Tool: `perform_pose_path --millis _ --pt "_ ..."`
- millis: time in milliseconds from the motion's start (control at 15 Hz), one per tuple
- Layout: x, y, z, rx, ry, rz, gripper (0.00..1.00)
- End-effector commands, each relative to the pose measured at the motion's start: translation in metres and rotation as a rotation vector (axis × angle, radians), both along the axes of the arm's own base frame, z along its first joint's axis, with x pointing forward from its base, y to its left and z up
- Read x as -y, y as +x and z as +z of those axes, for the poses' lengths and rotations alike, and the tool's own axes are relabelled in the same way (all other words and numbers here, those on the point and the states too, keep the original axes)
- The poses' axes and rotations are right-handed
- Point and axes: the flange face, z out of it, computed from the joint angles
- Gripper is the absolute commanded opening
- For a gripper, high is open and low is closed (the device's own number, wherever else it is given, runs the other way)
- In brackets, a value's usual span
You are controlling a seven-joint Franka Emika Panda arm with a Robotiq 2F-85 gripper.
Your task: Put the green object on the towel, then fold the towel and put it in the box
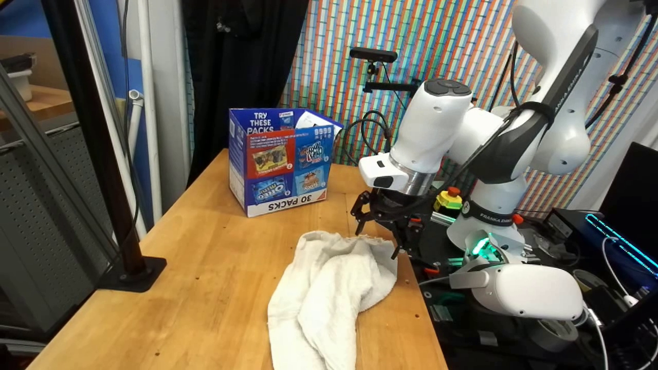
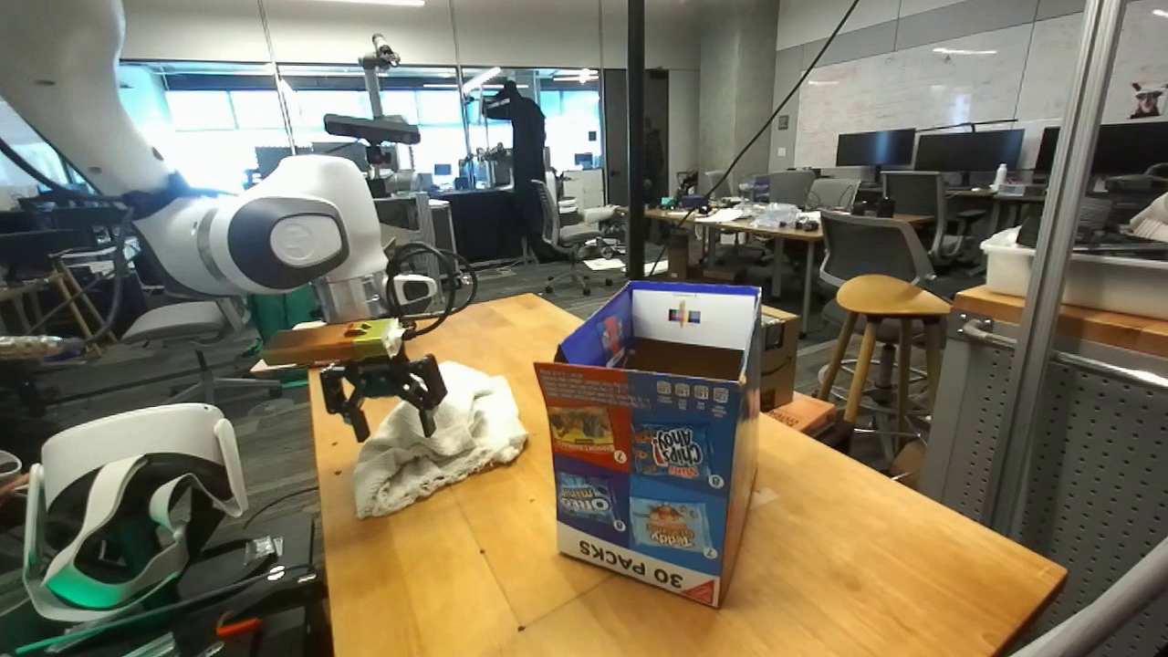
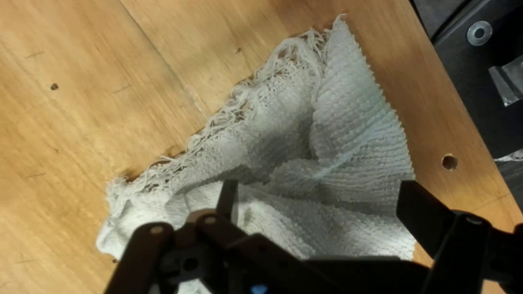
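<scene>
Hanging, jaws apart, over the far end of the towel (image 1: pixel 331 303) on the counter (image 1: pixel 205 308) in an exterior view, the pincer (image 1: pixel 376 245) should find it light and limp, best pinched where ridged.

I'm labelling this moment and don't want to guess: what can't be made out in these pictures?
One end of the towel: cut off by the bottom edge in an exterior view.
Part of the towel: covered by the hand in the wrist view.
The green object: seen in no view; whether the towel's folds hide it, I can't tell.
The floor of the box: hidden by its walls in both exterior views.
Its fine print: too small to read.
</scene>
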Motion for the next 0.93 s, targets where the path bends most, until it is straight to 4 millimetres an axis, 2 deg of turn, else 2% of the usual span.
perform_pose_path --millis 0,333,400,467,600,867 --pt "0.009 0.0 -0.015 0.001 -0.08 -0.009 1.0" --pt "0.023 -0.004 -0.037 -0.054 -0.162 -0.017 1.0" --pt "0.024 -0.006 -0.043 -0.08 -0.163 -0.009 0.93" --pt "0.026 -0.007 -0.048 -0.1 -0.164 -0.007 0.73" --pt "0.028 -0.008 -0.058 -0.137 -0.157 0.001 0.69" --pt "0.032 -0.006 -0.06 -0.164 -0.146 -0.022 0.38"
